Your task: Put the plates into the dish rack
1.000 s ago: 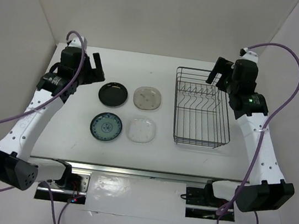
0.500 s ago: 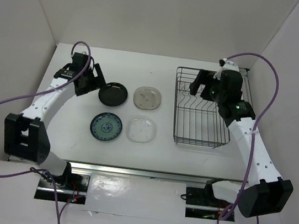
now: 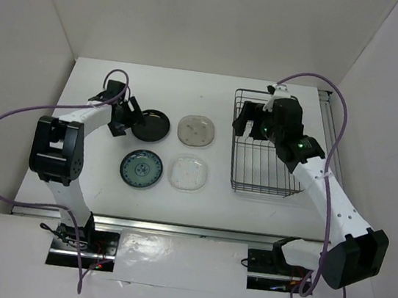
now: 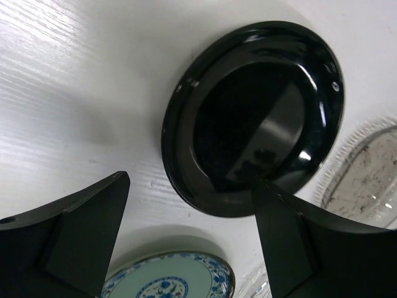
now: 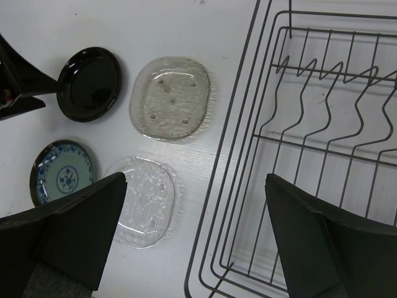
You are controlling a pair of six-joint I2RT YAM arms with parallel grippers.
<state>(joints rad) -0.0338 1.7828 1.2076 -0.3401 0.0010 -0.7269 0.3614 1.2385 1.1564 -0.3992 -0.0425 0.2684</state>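
Black and glossy, the small round plate (image 4: 254,118) lies flat on the white tabletop (image 3: 192,92), at the 10 o'clock corner of a two-by-two set, and the left gripper (image 3: 127,118) is right at it. From overhead the plate sits at 3 o'clock of that gripper, just beside it. The wrist view shows the two dark fingers (image 4: 74,230) spread wide, with the plate's near rim in the gap between them. Whether either pad touches the rim cannot be told. Nothing is lifted yet.

Its neighbours lie flat too: the clear speckled rounded-square plate (image 3: 196,129) at its 3 o'clock, the blue-green patterned round plate (image 3: 141,168) at its 6 o'clock, and the clear rounded-square plate (image 3: 187,173) between 4 and 5 o'clock.

At 3 o'clock of the whole group stands the rectangular dark wire dish rack (image 3: 260,189). No plate is in it, its long axis runs 12 to 6, and its upright dividers line up across the far half. The right gripper (image 3: 245,122) hovers over the rack's 9 o'clock edge, jaws wide apart and holding nothing.

So the left arm is plainly the nearer one to the black plate. Being round, the plate offers no long axis to line up on. The pinch likely has to take the raised rim, and a flat glossy plate could skid toward 3 o'clock as the fingers come together.
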